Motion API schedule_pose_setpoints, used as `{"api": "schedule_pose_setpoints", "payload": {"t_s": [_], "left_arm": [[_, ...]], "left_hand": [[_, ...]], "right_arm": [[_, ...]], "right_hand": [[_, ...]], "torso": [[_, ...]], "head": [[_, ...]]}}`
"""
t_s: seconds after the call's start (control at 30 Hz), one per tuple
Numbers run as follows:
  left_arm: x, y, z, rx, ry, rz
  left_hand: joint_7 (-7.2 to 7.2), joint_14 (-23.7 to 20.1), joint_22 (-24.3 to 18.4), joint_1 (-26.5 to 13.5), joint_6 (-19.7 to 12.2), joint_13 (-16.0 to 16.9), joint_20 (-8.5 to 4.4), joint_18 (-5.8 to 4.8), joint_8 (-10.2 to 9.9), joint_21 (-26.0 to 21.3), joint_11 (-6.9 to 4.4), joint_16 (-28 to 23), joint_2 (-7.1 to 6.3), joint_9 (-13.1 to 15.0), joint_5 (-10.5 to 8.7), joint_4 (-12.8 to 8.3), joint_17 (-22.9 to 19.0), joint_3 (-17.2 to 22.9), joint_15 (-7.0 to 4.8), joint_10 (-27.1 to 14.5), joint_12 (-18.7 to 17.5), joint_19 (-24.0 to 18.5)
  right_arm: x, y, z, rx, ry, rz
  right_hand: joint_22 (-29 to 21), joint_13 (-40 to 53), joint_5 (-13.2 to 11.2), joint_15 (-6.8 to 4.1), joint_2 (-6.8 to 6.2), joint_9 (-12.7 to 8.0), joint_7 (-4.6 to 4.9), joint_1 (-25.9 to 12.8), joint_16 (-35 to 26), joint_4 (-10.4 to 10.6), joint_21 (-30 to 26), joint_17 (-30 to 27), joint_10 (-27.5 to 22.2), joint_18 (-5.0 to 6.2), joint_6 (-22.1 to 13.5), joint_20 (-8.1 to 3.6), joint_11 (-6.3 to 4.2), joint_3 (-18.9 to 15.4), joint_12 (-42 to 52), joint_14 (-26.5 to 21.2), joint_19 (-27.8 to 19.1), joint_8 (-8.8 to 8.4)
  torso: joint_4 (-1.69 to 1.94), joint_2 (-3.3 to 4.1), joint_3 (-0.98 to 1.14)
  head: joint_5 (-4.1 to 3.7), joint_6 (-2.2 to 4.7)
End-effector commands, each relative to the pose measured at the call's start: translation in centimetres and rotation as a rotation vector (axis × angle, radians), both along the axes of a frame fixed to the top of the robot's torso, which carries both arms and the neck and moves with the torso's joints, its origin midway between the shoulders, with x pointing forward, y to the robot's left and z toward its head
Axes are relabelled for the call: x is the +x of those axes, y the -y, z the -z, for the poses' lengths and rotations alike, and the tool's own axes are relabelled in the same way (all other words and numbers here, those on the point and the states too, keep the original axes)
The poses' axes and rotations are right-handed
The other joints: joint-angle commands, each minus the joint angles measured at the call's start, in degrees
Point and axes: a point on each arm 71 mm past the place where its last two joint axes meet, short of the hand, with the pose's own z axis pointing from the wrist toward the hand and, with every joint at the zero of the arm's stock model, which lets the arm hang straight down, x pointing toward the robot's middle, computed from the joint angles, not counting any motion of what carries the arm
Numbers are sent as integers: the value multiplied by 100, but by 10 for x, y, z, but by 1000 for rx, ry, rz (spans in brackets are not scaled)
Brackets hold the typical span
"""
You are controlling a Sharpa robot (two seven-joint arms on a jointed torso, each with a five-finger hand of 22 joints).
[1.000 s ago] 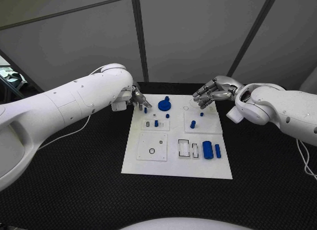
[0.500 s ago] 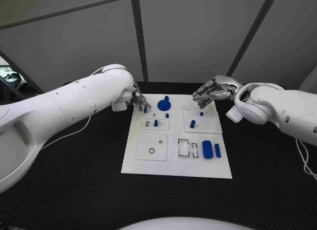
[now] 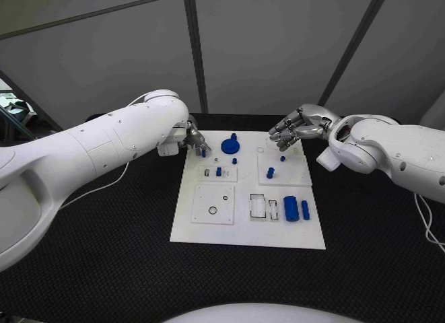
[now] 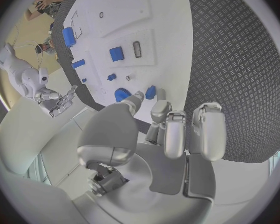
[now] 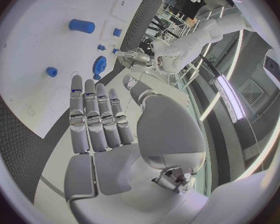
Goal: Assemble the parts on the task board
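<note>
While the white board point(image 3: 248, 232) lies in the middle of the black counter point(image 3: 96, 256), both hands are held over its far end, seemingly so that the small blue parts there can be reached. The left hand point(image 3: 195, 139) hangs at the far left corner, a small blue peg point(image 4: 150, 92) seen at its fingers point(image 4: 202, 134); whether it is pinched cannot be told. The right hand point(image 3: 292, 129) is kept empty, fingers straight and side by side, to the right of the blue gear point(image 3: 231, 146).
</note>
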Motion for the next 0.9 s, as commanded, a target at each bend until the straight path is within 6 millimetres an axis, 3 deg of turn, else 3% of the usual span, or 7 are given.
{"api": "schedule_pose_setpoints", "payload": {"t_s": [0.03, 0.17, 0.47, 0.63, 0.67, 0.77, 0.9], "left_arm": [[1, 2, -2, -10, 20, 5], [2, 3, -2, -20, 37, -4], [2, 4, -2, -38, 51, -11], [2, 3, -1, -65, 45, -23], [2, 3, -1, -71, 43, -25], [1, 1, -1, -91, 42, -34], [-1, -1, -3, -108, 50, -38]], "left_hand": [[-18, 614, 954, 138, 31, -3, -17, -98, 51, 26, -51, 14, 122, -7, -5, -72, 1506, 120, -21, 6, 13, 253], [-49, 614, 959, 374, 20, -9, -37, -98, 88, 29, -81, 14, 305, -5, -5, -271, 1506, 301, -46, 1, 4, 253], [-83, 614, 968, 639, 4, -26, -61, -100, 219, 33, -109, 14, 474, 61, -5, -562, 1506, 507, -67, 6, -15, 253], [-118, 614, 972, 785, -15, -44, -84, -98, 557, 30, -147, 14, 588, 329, 18, -850, 1506, 710, -83, 42, -36, 251], [-117, 614, 976, 798, -53, -54, -87, -100, 629, 35, -148, 14, 620, 398, 49, -903, 1506, 773, -83, 43, -46, 253], [-98, 614, 981, 724, -171, -64, -87, -100, 890, 33, -133, 14, 652, 645, 431, -1052, 1506, 991, -74, 65, -59, 253], [-110, 614, 986, 614, -242, -54, -76, -102, 1060, 32, -139, 14, 647, 799, 538, -1146, 1506, 1151, -79, 88, -46, 254]], "right_arm": [[0, -2, -2, 8, 12, -6], [0, -2, -2, 7, 10, -7], [0, -2, -2, 6, 7, -8], [0, -2, -2, 5, 5, -8], [0, -2, -2, 5, 5, -8], [0, -1, -2, 4, 4, -7], [0, -1, -2, 3, 4, -6]], "right_hand": [[-7, 9, 22, -4, 26, -1, 26, -11, -2, -8, -16, -5, -17, 23, -19, -9, -1, -17, -6, -31, 45, -10], [-7, 9, 22, -4, 26, -1, 26, -11, -2, -8, -16, -5, -17, 23, -19, -9, -1, -17, -6, -31, 45, -10], [-7, 9, 22, -4, 26, -1, 26, -11, -2, -8, -16, -5, -17, 23, -19, -9, -1, -17, -6, -31, 45, -10], [-10, 9, 22, -5, 25, -1, 27, -12, -2, -9, -18, -7, -16, 23, -19, -9, -1, -21, -6, -28, 50, -11], [-10, 9, 22, -5, 25, -1, 27, -12, -2, -9, -18, -7, -16, 23, -19, -9, -1, -21, -6, -28, 50, -11], [-10, 9, 22, -5, 25, -1, 27, -12, -2, -9, -18, -7, -16, 23, -19, -9, -1, -21, -6, -28, 50, -11], [-10, 9, 22, -5, 25, -1, 27, -12, -2, -9, -18, -7, -16, 23, -19, -9, -1, -21, -6, -28, 50, -11]], "torso": [[3, -3, 2], [0, -10, 3], [4, -7, 4], [6, -7, 2], [6, -6, 2], [7, -7, 1], [12, -7, 1]], "head": [[-6, 1], [2, -2], [6, -4], [7, 1], [7, 1], [7, 1], [9, -4]]}}
